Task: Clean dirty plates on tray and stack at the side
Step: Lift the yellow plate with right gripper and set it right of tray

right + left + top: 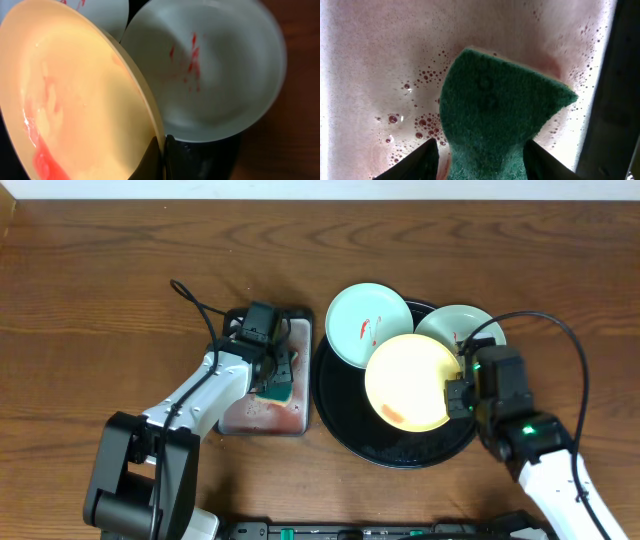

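right gripper (162,150) clamped shut on the 3 o'clock rim of the yellow plate (410,380), held tilted above the black tray (335,415), presumably to present its red smear for wiping. smeared mint plate (365,325) at 11 o'clock of the tray, a second at 1 o'clock. left gripper (482,162) jaws apart, straddling the green sponge (495,115) on the silver tray (262,418); contact unclear.

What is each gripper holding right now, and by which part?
The right gripper pinches the yellow plate by its rim. The left gripper straddles the sponge; a grip cannot be told.
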Controlling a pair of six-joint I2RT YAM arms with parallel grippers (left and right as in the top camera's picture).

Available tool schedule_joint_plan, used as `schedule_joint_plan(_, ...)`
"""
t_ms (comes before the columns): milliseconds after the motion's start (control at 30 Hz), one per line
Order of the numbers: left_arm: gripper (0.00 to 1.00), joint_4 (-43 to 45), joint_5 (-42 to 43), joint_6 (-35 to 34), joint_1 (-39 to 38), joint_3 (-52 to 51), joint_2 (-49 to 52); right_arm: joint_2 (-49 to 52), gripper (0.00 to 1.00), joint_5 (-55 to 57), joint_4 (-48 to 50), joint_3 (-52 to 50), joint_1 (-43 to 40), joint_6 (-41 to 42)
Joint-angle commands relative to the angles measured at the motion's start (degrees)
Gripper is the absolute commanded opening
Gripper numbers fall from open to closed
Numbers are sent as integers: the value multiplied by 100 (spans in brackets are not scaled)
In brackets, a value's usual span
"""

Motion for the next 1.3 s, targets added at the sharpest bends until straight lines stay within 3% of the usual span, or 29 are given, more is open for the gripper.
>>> schedule_joint_plan(0, 56, -52, -7, 55, 35, -39, 24, -195, 1, 1878, 22, 155, 686, 50)
schedule_joint_plan(533, 56, -70, -7, 55, 35, -39, 24, -197, 1, 4848, 592, 264, 3274, -1060)
schedule_joint_plan(867, 56, -68, -7, 55, 35, -39, 24, -190, 1, 4994, 1143, 264, 3657, -2369)
schedule_joint_plan(1267, 56, -66, -7, 55, 35, -39, 24, -188, 1, 4994, 1311, 264, 3650, -2387)
